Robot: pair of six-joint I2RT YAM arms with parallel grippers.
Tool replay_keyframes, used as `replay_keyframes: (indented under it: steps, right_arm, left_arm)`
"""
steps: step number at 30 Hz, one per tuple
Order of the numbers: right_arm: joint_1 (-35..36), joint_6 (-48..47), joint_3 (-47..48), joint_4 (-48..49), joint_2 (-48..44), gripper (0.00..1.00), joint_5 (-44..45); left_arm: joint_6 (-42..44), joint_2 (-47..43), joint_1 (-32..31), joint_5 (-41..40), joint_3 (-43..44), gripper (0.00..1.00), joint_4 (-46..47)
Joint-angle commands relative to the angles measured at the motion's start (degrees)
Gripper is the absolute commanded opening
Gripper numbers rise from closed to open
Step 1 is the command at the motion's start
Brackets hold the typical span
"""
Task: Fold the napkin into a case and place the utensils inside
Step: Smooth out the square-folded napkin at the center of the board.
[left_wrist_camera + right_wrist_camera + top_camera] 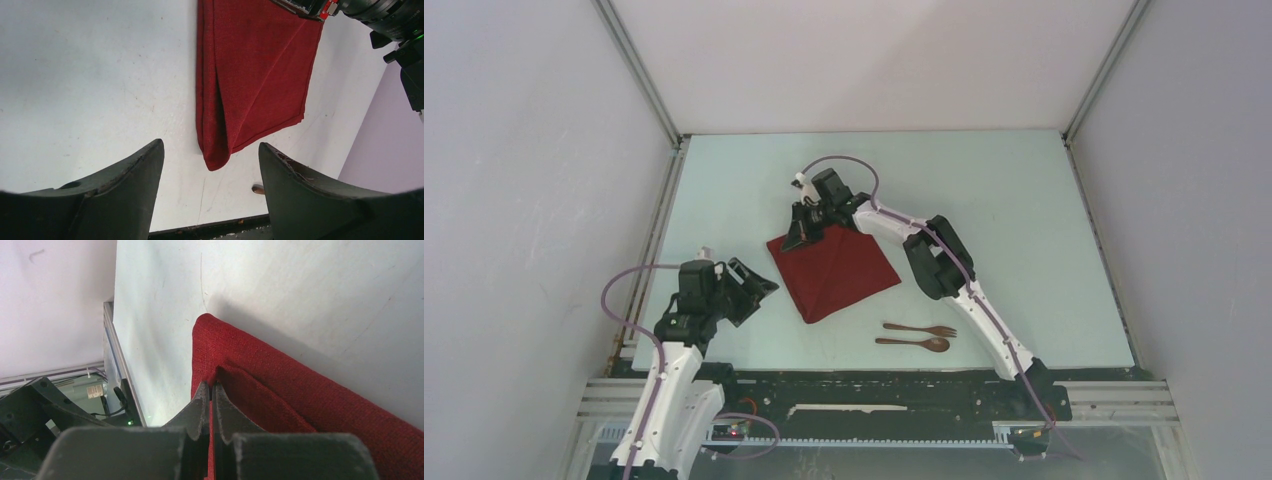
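**A:** What is the right end effector (796, 238) doing?

**B:** Its two fingers are pressed together on a raised fold of the dark red soft-fabric napkin (836, 268). The wrist view shows it best: the right end effector (210, 388) has a ridge of the napkin (285, 390) pinched between its tips, and the rest of the cloth spreads out below and to one side of them.

**A:** And the left one?

**B:** The left end effector (759, 293) stands wide and holds nothing. From its own camera, the left end effector (211, 145) has both dark fingers (135, 172) well spread, and the nearest corner of the napkin (255, 75) lies just ahead of the gap between them without touching either one.

**A:** How does the cloth lie?

**B:** It lies on the pale bench (1014, 200), folded over in layers with one flap overlapping another. Its outline is broad and four-sided rather than a narrow strip. The corner the right end effector grips is the far one, and the opposite corner points away from the left end effector.

**A:** Where are the utensils?

**B:** The slim dark brown wooden fork (921, 329) and the matching spoon (914, 343) lie side by side on the bench, outside the cloth. They are well apart from the right end effector, back toward its arm's base, and about as far from the left one — across the napkin's near corner from it.
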Motion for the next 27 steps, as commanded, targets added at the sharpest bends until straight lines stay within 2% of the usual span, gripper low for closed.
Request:
replay_keyframes:
  steps: [1, 21, 23, 27]
  right_arm:
    - [0.36, 0.79, 3.73, -0.5, 0.86, 0.0, 0.37]
    - [0.95, 2.26, 11.32, -1.09, 5.06, 0.11, -0.32]
    - [0.98, 2.34, 11.59, -1.05, 5.21, 0.17, -0.13]
    - [0.9, 2.02, 13.3, -3.13, 5.26, 0.38, -0.31]
  left_arm:
    - [1.71, -0.9, 0.49, -0.68, 2.51, 0.75, -0.26]
    - [1.98, -0.85, 0.49, 0.14, 2.42, 0.74, -0.09]
    - [2.0, -0.69, 0.49, 0.27, 2.34, 0.74, 0.08]
    - [2.11, -0.03, 0.49, 1.04, 2.21, 0.75, 1.0]
